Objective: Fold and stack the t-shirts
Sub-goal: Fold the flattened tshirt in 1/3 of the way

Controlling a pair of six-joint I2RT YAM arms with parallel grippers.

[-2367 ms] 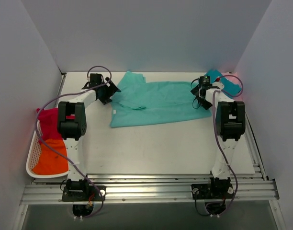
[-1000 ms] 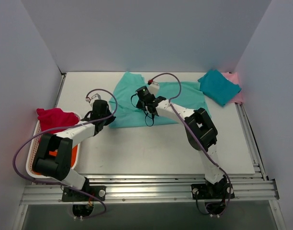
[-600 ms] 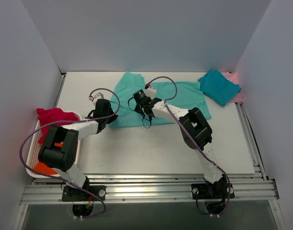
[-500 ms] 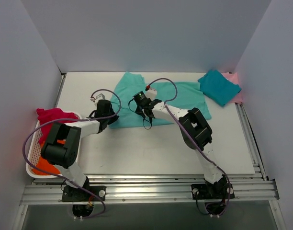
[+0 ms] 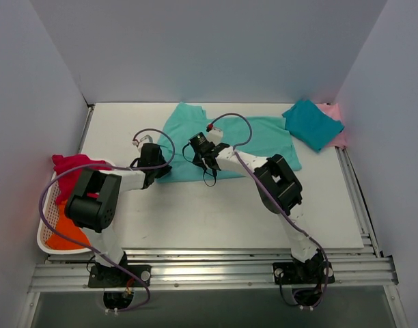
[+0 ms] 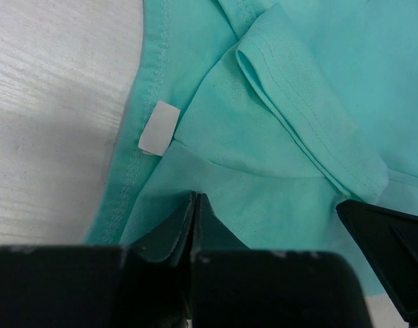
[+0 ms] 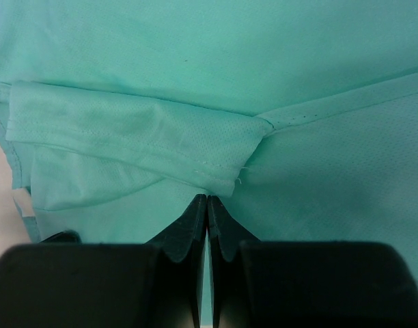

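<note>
A light mint-green t-shirt (image 5: 250,140) lies spread sideways at the back middle of the table. My left gripper (image 5: 162,169) is at its lower left corner, by the hem with the white label (image 6: 158,130). Its jaws (image 6: 195,196) are shut, with the cloth creased in to their tips. My right gripper (image 5: 195,154) is just right of it, shut (image 7: 207,198) at the hem of a folded-in sleeve (image 7: 127,143). A folded darker teal t-shirt (image 5: 311,123) lies on a pale pink one (image 5: 335,113) at the back right.
A white mesh basket (image 5: 42,236) at the left table edge holds a magenta-red t-shirt (image 5: 76,167) and an orange one (image 5: 69,232). Grey walls enclose the table on three sides. Bare white table (image 6: 52,102) shows left of the mint shirt's hem.
My right gripper crossed from the shirt's right edge to its left part. The left arm swung from the shirt's upper left to its lower left corner, and its jaws closed.
</note>
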